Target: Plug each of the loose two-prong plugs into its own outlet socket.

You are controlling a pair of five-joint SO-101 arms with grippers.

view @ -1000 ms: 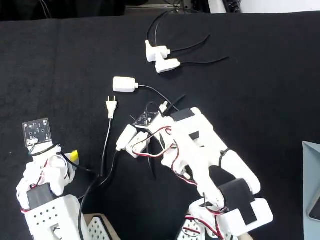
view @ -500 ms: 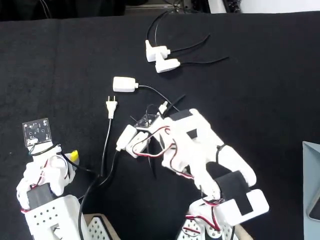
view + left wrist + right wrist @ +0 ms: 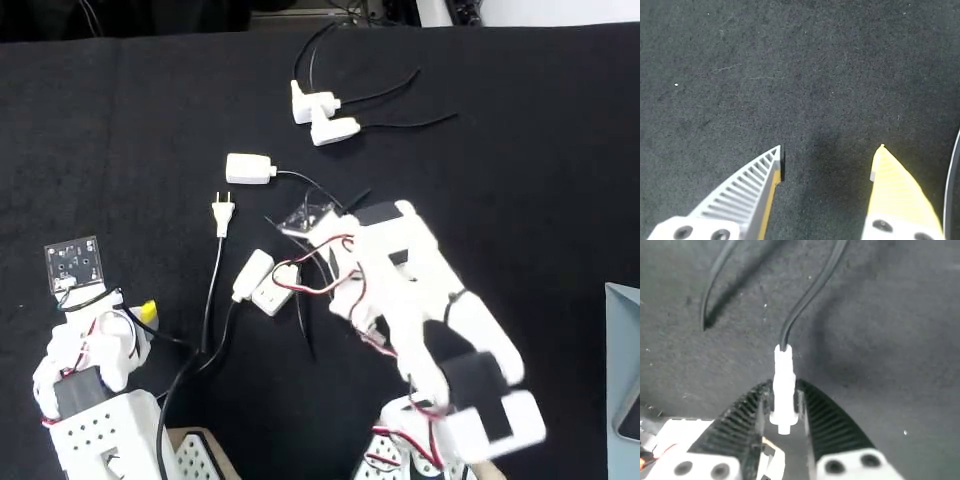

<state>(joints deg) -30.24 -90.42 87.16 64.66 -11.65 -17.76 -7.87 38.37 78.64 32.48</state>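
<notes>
Right wrist view: the right jaws are clamped on a white plug [image 3: 784, 385], and its black cord [image 3: 810, 295] runs away over the black table [image 3: 900, 340]. High view: the right arm [image 3: 400, 280] reaches over the middle of the table, its tip just beside two white blocks [image 3: 272, 288]. A loose plug [image 3: 222, 212] lies between those blocks and a white adapter [image 3: 250, 168]. Two more white pieces [image 3: 335, 130] lie touching at the far side, well apart from the arm. Left wrist view: the left jaws stand open above the table.
</notes>
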